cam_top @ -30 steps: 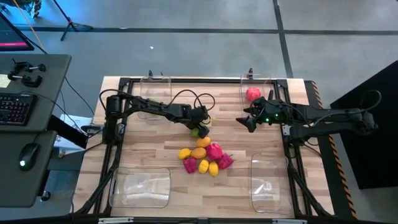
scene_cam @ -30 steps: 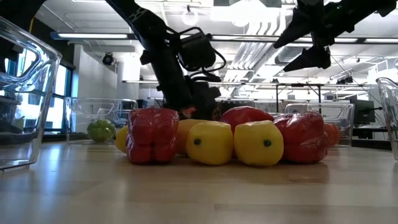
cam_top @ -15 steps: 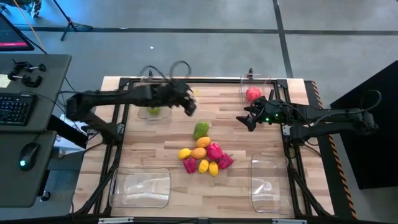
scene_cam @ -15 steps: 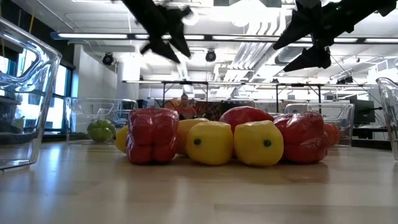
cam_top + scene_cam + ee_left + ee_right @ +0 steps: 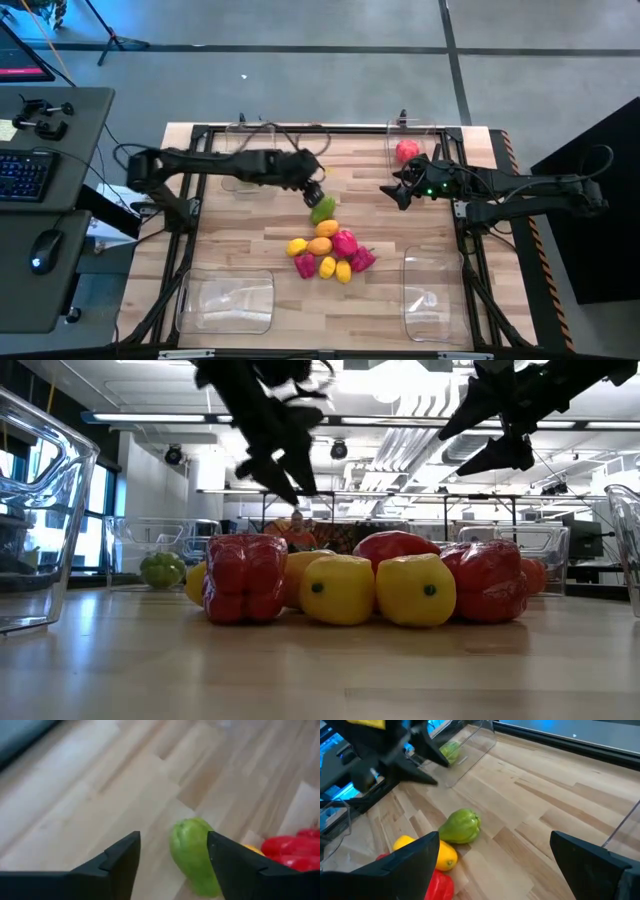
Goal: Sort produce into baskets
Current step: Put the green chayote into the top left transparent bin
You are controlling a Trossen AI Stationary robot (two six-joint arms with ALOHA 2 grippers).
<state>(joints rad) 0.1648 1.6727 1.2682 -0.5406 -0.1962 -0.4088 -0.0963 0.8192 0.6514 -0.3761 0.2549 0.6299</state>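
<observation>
A pale green produce piece [image 5: 322, 210] [image 5: 191, 854] lies on its side on the wooden table, at the far edge of a pile of yellow, orange, red and magenta produce [image 5: 328, 252]. My left gripper [image 5: 314, 190] [image 5: 172, 837] hovers open just above it and to its far left, touching nothing. My right gripper [image 5: 397, 192] [image 5: 495, 836] hangs open in the air right of centre. Clear baskets stand at the corners. The far-left basket [image 5: 475, 740] holds a green piece [image 5: 450, 751]. The far-right basket [image 5: 432, 135] holds a red piece [image 5: 407, 151].
Two more clear baskets stand at the near left [image 5: 228, 300] and near right [image 5: 435, 295]. A black frame [image 5: 330, 128] runs around the table. Bare wood lies between the pile and the far baskets. A desk with keyboard and mouse stands off to the left.
My left gripper has risen from beside the green piece and swung a little toward the far-left basket. It has then come back and stands above the green piece. The green piece and the pile have stayed put.
</observation>
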